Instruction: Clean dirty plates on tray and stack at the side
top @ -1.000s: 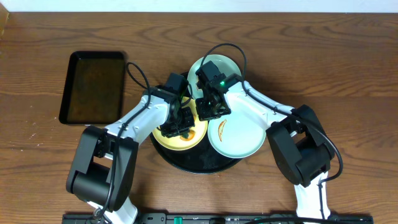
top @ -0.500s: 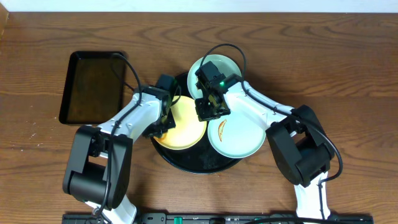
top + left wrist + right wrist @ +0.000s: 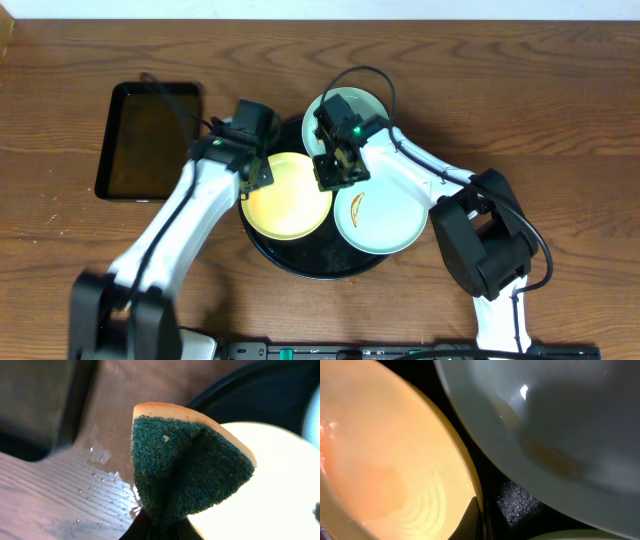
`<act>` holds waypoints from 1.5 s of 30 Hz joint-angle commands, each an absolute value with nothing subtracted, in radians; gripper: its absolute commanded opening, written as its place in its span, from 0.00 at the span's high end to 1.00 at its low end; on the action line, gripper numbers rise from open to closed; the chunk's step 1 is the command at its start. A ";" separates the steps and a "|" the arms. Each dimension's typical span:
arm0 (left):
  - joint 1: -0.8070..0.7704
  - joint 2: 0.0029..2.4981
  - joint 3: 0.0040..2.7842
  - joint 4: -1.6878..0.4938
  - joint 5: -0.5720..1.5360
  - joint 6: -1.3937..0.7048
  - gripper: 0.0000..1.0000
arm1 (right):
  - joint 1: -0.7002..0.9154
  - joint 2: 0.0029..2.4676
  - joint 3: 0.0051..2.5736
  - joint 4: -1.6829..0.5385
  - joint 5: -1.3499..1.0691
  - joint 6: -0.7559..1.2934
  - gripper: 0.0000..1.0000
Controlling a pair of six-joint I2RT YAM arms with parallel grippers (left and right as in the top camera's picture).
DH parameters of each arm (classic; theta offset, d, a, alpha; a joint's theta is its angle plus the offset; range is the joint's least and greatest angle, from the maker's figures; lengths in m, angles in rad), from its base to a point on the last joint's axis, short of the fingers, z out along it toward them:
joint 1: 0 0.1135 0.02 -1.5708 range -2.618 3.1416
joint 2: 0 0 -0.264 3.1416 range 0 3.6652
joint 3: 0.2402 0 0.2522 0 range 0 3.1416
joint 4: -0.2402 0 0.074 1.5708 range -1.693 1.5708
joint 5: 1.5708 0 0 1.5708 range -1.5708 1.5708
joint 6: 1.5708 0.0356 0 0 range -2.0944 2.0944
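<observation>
Currently three plates on round black tray [image 3: 320, 262]: one yellow plate [image 3: 285, 200] front-left, two mint. Smeared mint plate [image 3: 390, 220] front-right, one orange-brown smear [image 3: 357, 206]; far mint plate [image 3: 370, 105] at tray's far edge. Left gripper [image 3: 252, 170] clamps one folded green-faced sponge [image 3: 185, 465] over yellow plate's left rim. Right gripper [image 3: 336, 175] at yellow plate's right rim; grip cannot tell. One rectangular tray [image 3: 150, 140] left, apart, on wooden table [image 3: 560, 120].

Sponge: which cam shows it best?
Left wrist: the sponge fills the middle of the frame, its green scrub face folded and a yellow foam edge on top, in front of the yellow plate. Overhead: it is hidden under the left gripper. Right wrist: none of it, only the yellow plate and a mint plate.
</observation>
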State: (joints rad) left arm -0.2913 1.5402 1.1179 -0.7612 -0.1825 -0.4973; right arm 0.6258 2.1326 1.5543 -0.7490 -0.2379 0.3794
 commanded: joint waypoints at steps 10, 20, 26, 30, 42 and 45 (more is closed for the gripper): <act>-0.287 1.373 1.136 -0.819 -0.168 -0.505 0.92 | 0.622 2.055 1.888 -1.026 0.081 0.288 0.99; -0.286 1.375 1.129 -0.826 -0.170 -0.559 0.92 | 0.623 2.053 2.091 -1.240 0.423 0.245 0.99; -0.286 1.396 1.128 -0.825 -0.172 -0.560 0.92 | 0.624 2.053 2.167 -1.314 0.532 0.245 0.99; -0.286 1.436 1.128 -0.822 -0.173 -0.563 0.92 | 0.638 2.053 2.201 -1.367 0.547 0.219 0.99; -0.275 1.525 1.128 -0.803 -0.168 -0.605 0.93 | 0.753 2.053 2.226 -1.463 0.759 0.223 0.99; -0.261 1.525 1.128 -0.803 -0.168 -0.605 0.92 | 0.799 2.053 2.226 -1.480 0.849 0.253 0.99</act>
State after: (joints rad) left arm -0.2783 1.5265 1.1263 -0.8040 -0.1631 -0.5835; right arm 0.7567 2.0850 2.2002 -1.4708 0.7162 0.2295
